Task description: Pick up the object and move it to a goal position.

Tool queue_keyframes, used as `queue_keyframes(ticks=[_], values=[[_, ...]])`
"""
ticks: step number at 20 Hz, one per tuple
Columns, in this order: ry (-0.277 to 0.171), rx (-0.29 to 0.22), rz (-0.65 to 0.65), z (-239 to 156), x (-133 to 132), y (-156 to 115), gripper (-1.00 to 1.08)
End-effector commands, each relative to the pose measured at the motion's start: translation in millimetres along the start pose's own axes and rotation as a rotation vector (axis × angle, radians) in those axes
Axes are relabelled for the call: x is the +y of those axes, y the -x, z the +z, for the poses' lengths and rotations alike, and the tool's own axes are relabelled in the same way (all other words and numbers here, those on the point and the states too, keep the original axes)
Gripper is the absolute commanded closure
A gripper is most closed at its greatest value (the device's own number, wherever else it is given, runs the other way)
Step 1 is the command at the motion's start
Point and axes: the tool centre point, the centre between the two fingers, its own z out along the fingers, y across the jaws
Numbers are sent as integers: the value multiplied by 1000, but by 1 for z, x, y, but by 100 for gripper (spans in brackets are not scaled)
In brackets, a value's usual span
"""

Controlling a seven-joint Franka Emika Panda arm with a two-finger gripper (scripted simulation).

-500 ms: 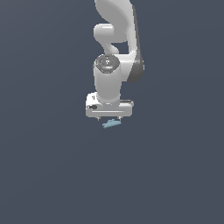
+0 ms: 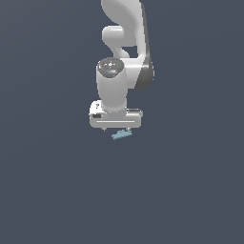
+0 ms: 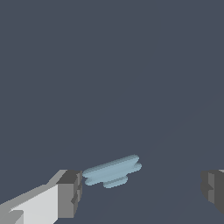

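In the exterior view the white Panda arm (image 2: 125, 47) hangs down from the top edge over a plain slate-grey bench (image 2: 47, 190), its wrist housing ending in a broad pale crossbar from which the pincer (image 2: 117, 130) points downward. The object (image 2: 121, 135), a small light blue flat sliver with an uneven outline, shows just under that crossbar, lying at a slight tilt with its end toward the exterior view's right a little higher in the picture. Only short stubs of the fingers peek out below the bar in this view, so how they sit against the piece cannot be judged from here. The wrist view settles it: the pincer (image 3: 140, 190) stands released, its two grey finger pads (image 3: 70, 194) wide apart, with the object (image 3: 112, 171) lying in the gap between them. The blue piece sits much closer to one finger, its near tip just beside that pad or perhaps grazing it, which of the two I cannot tell, while the other finger (image 3: 213, 190) stands well clear of it. The piece is plainly narrower than the opening around it, and its long axis runs roughly across from one finger toward the other
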Motion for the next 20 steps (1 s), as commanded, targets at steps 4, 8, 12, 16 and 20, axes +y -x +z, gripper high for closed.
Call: queue_keyframes(ticks=[4,8,12,16,20], values=[[-5,6,10,-1,2,-2,-92],[-5,6,20,0,2,-1,-92],[-6,6,50,3,1,0,-92],[-7,5,98,8,-1,3,-92],[-9,5,166,14,-3,6,-92]])
